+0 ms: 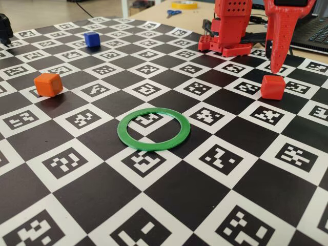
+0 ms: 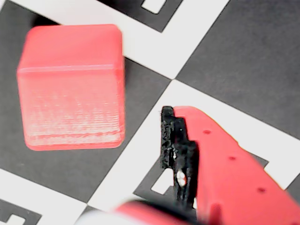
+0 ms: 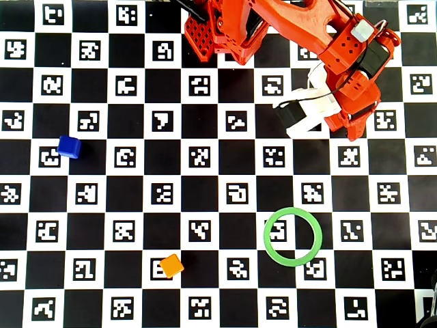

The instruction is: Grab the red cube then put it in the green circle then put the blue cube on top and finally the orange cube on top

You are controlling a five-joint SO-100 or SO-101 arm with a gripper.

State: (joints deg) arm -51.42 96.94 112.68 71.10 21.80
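The red cube (image 1: 272, 87) sits on the marker board at the right, clear of the green circle (image 1: 123, 130). My gripper (image 1: 277, 65) hangs just above and behind it, with the tip pointing down. In the wrist view the red cube (image 2: 72, 86) fills the upper left, and one black-padded finger (image 2: 176, 140) stands to its right, apart from it. No second finger shows, and the gap is wide, so the jaws are open and empty. The blue cube (image 1: 91, 39) is far left at the back. The orange cube (image 1: 48, 84) is at the left. In the overhead view the arm hides the red cube.
The arm's red base (image 1: 230, 31) stands at the back of the board. Scissors (image 1: 173, 13) and a yellow tape roll (image 1: 184, 4) lie on the table behind, with a laptop (image 1: 315, 31) at the right. The overhead view shows the green circle (image 3: 266, 236), blue cube (image 3: 69, 146) and orange cube (image 3: 171, 264).
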